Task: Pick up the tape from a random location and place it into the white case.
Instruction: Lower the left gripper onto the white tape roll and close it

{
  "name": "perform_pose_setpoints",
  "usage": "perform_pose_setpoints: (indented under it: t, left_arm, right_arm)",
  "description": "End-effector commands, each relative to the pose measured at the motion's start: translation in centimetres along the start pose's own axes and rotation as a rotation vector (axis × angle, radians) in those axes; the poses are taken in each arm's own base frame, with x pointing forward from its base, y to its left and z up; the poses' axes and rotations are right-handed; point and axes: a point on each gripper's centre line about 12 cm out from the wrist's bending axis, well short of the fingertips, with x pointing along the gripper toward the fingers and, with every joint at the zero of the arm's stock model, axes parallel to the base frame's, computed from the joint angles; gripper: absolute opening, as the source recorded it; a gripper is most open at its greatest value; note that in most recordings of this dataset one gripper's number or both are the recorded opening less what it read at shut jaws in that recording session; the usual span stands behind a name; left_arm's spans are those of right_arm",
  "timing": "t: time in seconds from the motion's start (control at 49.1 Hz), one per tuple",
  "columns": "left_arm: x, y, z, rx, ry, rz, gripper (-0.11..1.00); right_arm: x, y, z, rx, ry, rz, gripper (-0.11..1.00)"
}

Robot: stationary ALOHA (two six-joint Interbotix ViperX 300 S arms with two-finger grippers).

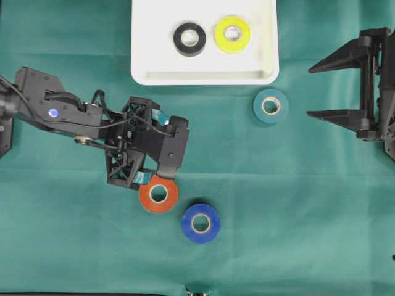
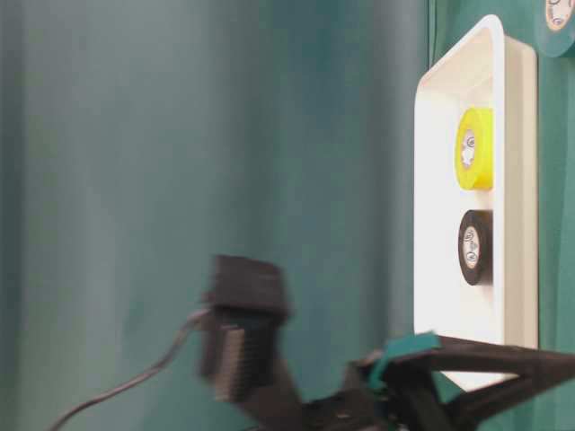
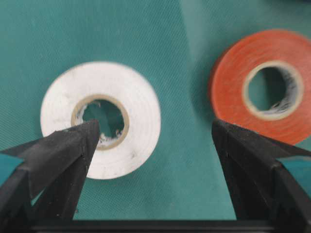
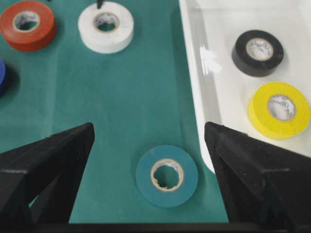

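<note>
The left claw [image 3: 153,131] hangs spread wide above the white tape roll [image 3: 101,119], just beside the orange roll [image 3: 265,92]. To grip cleanly, it should centre on the white roll, clear of the orange. The right claw [image 4: 148,141] is spread too, holding nothing.

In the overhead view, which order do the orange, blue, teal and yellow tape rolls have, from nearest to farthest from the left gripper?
Measured from the left gripper, which is open:
1. Orange tape roll, just below the fingertips, nearly touching in this view.
2. Blue tape roll, lower right, beside the orange one.
3. Teal tape roll, far right, on the cloth below the white case.
4. Yellow tape roll, upper right, inside the case.
</note>
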Motion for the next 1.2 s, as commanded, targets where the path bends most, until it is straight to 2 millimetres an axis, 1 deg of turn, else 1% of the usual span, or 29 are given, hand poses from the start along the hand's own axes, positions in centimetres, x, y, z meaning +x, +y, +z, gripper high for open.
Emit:
perform_pose_setpoints:
  t: [0.0,0.305,0.651,1.038,1.079,1.119,1.18]
  left_arm:
    - [-0.1,0.2,0.3,0.0,-0.015,0.005,0.98]
    - [1.2,0.2,0.2,0.0,-0.027,0.007,0.98]
    - [3.2,0.1,-0.7,0.0,0.002,0.004,0.98]
    - [3.2,0.2,-0.9,-0.004,0.001,0.005,0.98]
    - [3.2,0.4,-0.9,-0.008,0.001,0.007,0.97]
    - [3.1,0.6,-0.9,-0.011,-0.001,0.009,0.93]
    - [3.0,0.8,-0.9,-0.017,-0.002,0.012,0.82]
  right_arm:
    - [-0.1,0.1,0.5,-0.003,-0.017,0.004,0.89]
    - [0.1,0.0,0.3,-0.009,-0.01,-0.003,0.89]
    - [0.1,0.0,0.0,-0.009,-0.007,-0.003,0.89]
    - [0.1,-0.1,0.0,-0.01,-0.004,-0.003,0.89]
    - [0.1,-0.1,0.0,-0.008,-0.004,-0.003,0.89]
    - [0.1,-0.1,0.0,-0.008,-0.004,-0.003,0.89]
    - [0.1,-0.1,0.0,-0.007,-0.004,-0.004,0.9]
